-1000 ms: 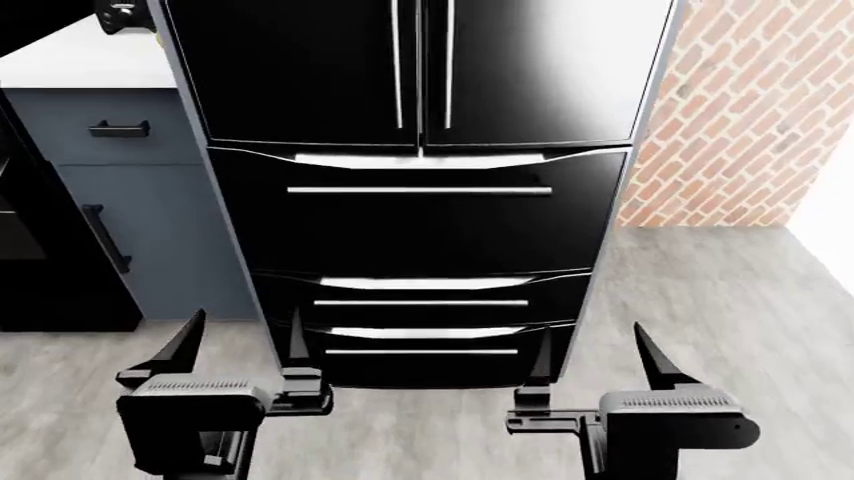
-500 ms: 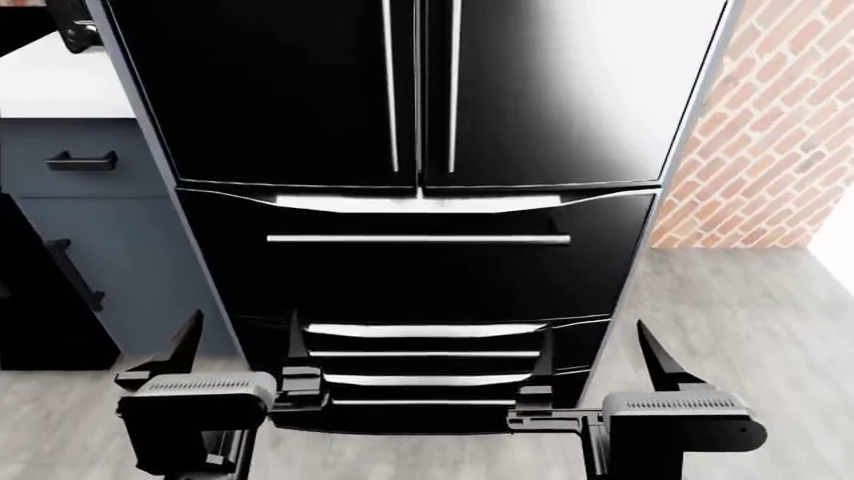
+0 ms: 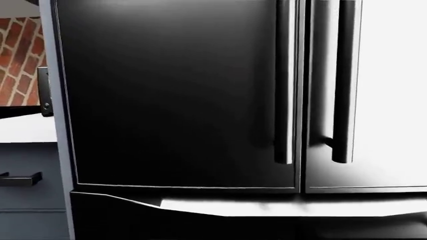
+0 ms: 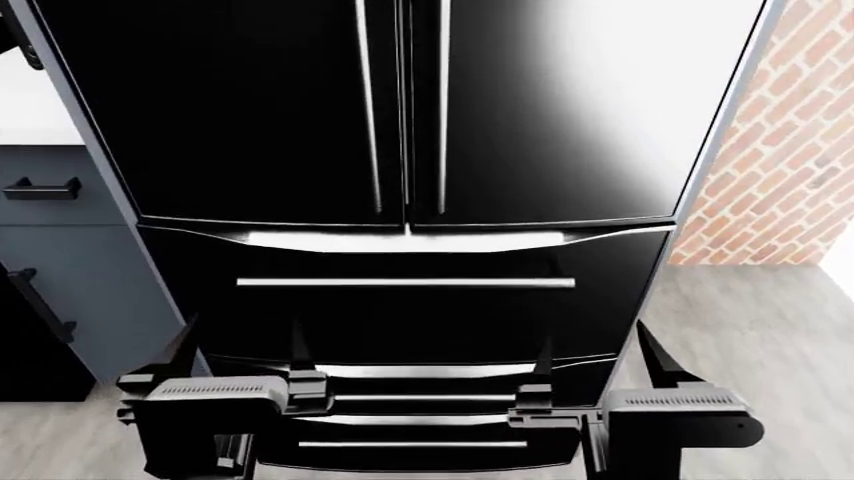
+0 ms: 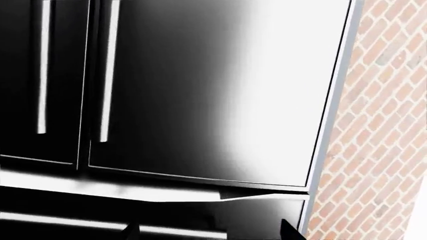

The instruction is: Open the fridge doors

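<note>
The fridge doors fill the head view as two glossy black panels, the left door [image 4: 227,110] and the right door [image 4: 574,110], both closed with a thin seam between them. Each carries a long silver handle, left [image 4: 367,100] and right [image 4: 443,100]. My left gripper [image 4: 243,345] and right gripper [image 4: 594,345] hang open low in front of the drawers, well below the handles and touching nothing. In the left wrist view the left door [image 3: 173,90] and both handles [image 3: 285,80] show, without my fingers. The right wrist view shows the right door [image 5: 220,85] and my right fingertips [image 5: 291,231].
Under the doors sit wide black drawer fronts with horizontal silver handles [image 4: 407,283]. Grey-blue cabinets [image 4: 67,250] with short black handles [image 4: 40,187] stand to the left under a white counter. A brick wall [image 4: 787,150] closes the right side above grey floor [image 4: 761,330].
The whole view has closed in on the fridge, which now looms larger and lower. Both grippers keep the same open pose in front of me.
</note>
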